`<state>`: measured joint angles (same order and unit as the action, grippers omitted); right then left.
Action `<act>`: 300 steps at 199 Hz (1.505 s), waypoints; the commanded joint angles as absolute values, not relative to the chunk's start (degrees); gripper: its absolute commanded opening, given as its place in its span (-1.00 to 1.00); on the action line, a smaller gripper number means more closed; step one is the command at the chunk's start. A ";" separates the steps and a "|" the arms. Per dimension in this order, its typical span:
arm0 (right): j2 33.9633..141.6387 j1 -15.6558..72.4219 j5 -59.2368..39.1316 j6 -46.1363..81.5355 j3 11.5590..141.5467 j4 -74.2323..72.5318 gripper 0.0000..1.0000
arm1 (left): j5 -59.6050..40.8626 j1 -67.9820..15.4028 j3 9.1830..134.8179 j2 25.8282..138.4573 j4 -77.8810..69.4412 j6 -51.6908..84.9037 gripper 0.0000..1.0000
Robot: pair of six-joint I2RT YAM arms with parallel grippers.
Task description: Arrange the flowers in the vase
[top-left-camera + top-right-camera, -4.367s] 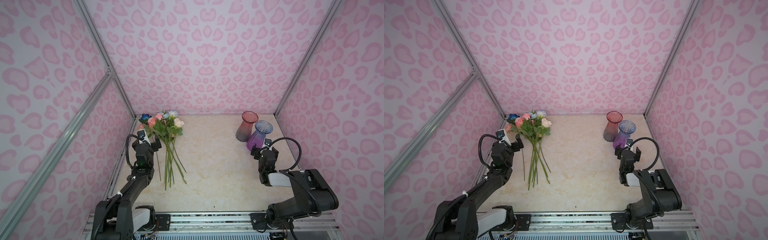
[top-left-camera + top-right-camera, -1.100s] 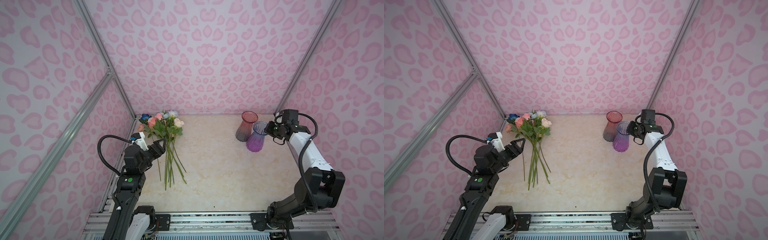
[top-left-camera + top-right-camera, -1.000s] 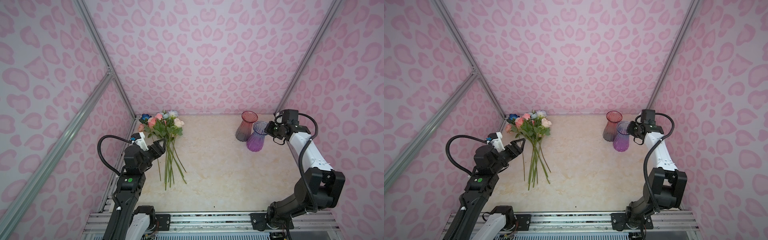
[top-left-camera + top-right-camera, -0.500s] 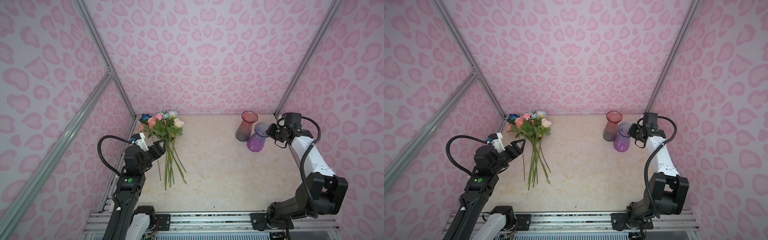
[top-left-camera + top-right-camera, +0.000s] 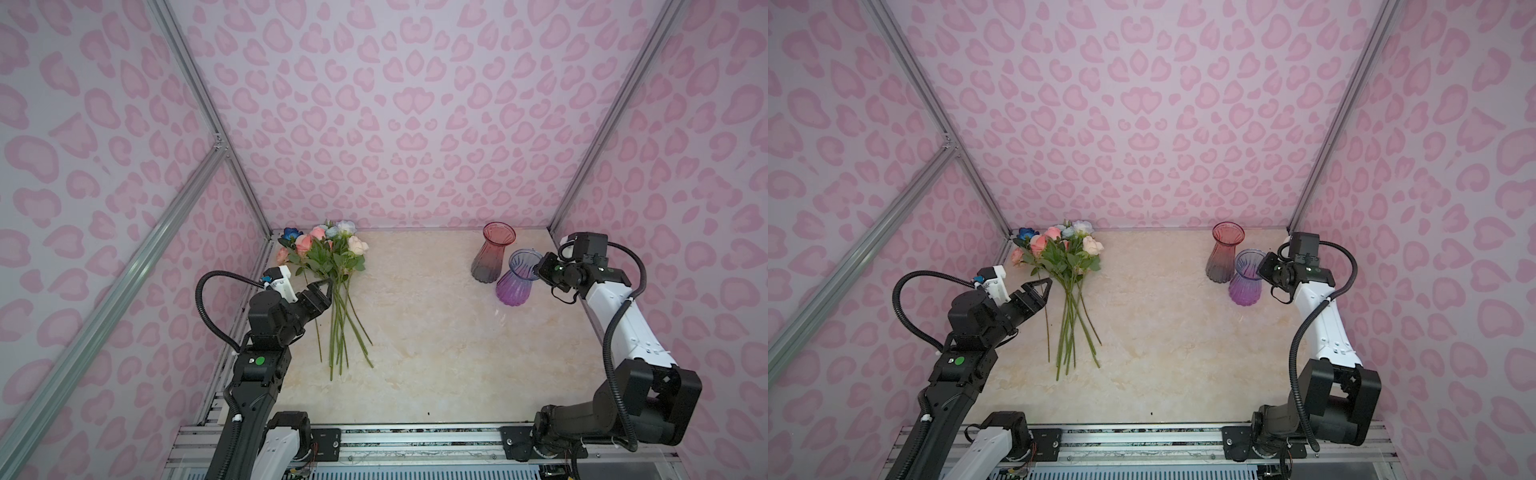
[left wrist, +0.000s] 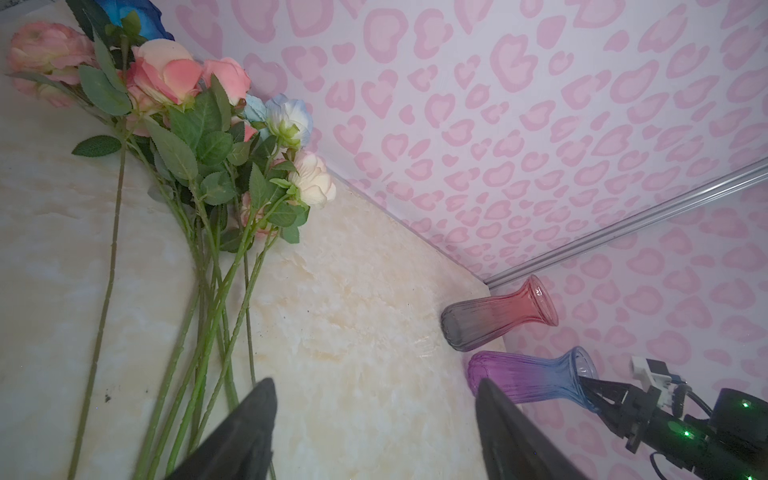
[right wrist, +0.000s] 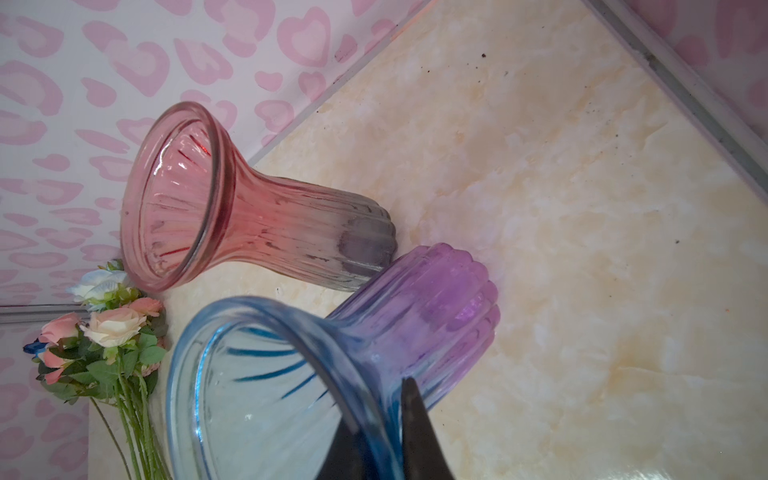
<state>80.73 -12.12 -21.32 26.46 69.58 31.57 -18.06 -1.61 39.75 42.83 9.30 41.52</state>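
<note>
Left gripper point(image 5: 326, 293) gapes just beside the flowers point(image 5: 332, 257).

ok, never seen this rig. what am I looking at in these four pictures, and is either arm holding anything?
Two small robot arms stand at the near edge of a marble-look table, each ending in a two-finger gripper. Two pictures come from a camera pair mounted high up and show nearly the same whole scene. The other two come from a camera on each arm's wrist, looking along its fingers.

On the table lie the flowers, a loose bunch of roses on long green stems. Two glass vases stand upright: a pink vase and a blue-purple vase.

The left gripper is open near the stems and holds nothing. The right gripper is shut on the rim of the blue-purple vase, one finger inside the mouth and one outside, as its wrist view shows.
</note>
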 commanded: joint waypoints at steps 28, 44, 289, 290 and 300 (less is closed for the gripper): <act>78.72 -12.13 -26.32 29.55 68.18 26.25 -1.00 | -18.72 -1.56 40.51 42.50 8.66 41.89 0.53; 77.95 -12.06 -27.62 30.50 67.87 25.43 -1.00 | -18.81 -1.57 40.51 42.50 8.47 42.03 0.53; 86.83 25.36 -21.16 34.16 77.51 28.47 -1.00 | -19.07 -1.62 41.16 40.70 9.50 42.39 0.53; 87.05 25.51 -21.13 34.17 77.69 28.52 -1.00 | -19.07 -1.65 41.15 40.70 9.50 42.33 0.53; 88.54 26.49 -20.57 34.13 79.20 28.81 -1.00 | -19.07 -1.67 41.25 40.66 9.56 42.40 0.53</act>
